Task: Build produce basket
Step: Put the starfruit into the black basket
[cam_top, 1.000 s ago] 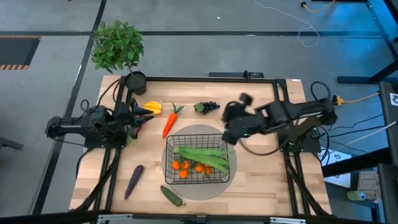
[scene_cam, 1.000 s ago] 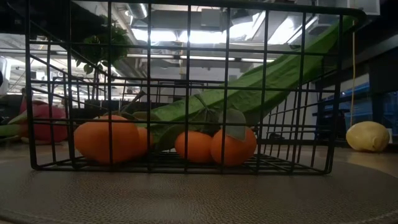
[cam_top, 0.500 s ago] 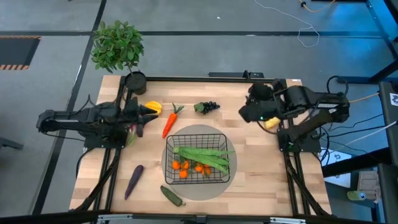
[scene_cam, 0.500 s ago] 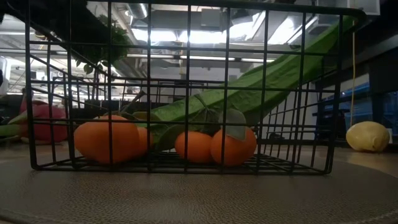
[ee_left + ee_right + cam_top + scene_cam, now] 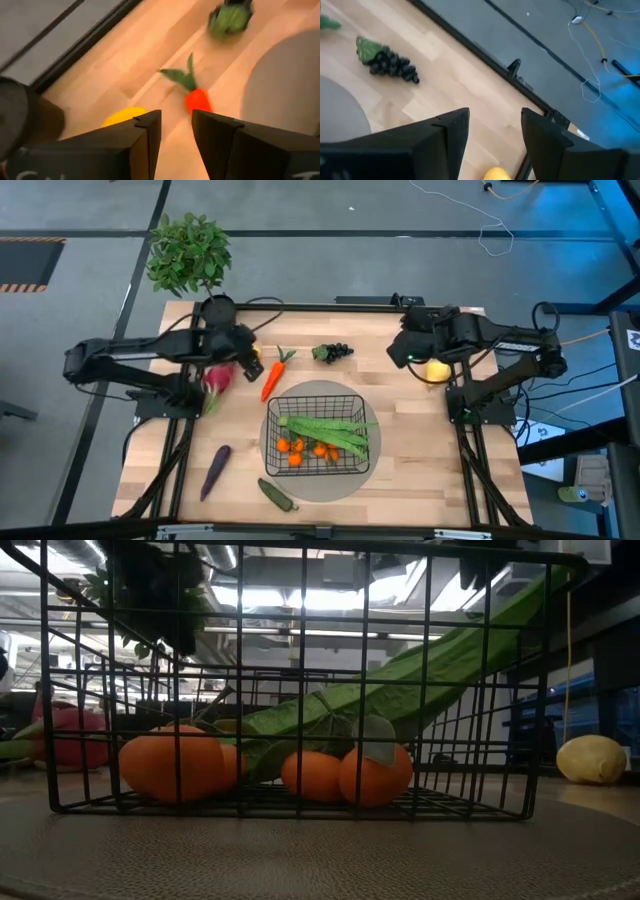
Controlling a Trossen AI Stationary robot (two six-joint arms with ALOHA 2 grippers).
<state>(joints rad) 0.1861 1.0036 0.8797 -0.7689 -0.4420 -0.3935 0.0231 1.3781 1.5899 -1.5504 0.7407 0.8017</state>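
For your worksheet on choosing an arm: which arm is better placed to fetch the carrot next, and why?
Probably the left. Its pincer hangs open beside the carrot, which its wrist view shows just ahead. The right pincer is across the table, above the lemon.

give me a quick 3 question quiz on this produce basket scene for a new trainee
1. True or false: the basket already holds green beans and tangerines.
2. Which item lies nearest the right gripper? A eggplant B lemon C cucumber
3. Fill in: the left gripper hovers over the yellow ____, beside the carrot.

Key: 1 true; 2 B; 3 pepper.
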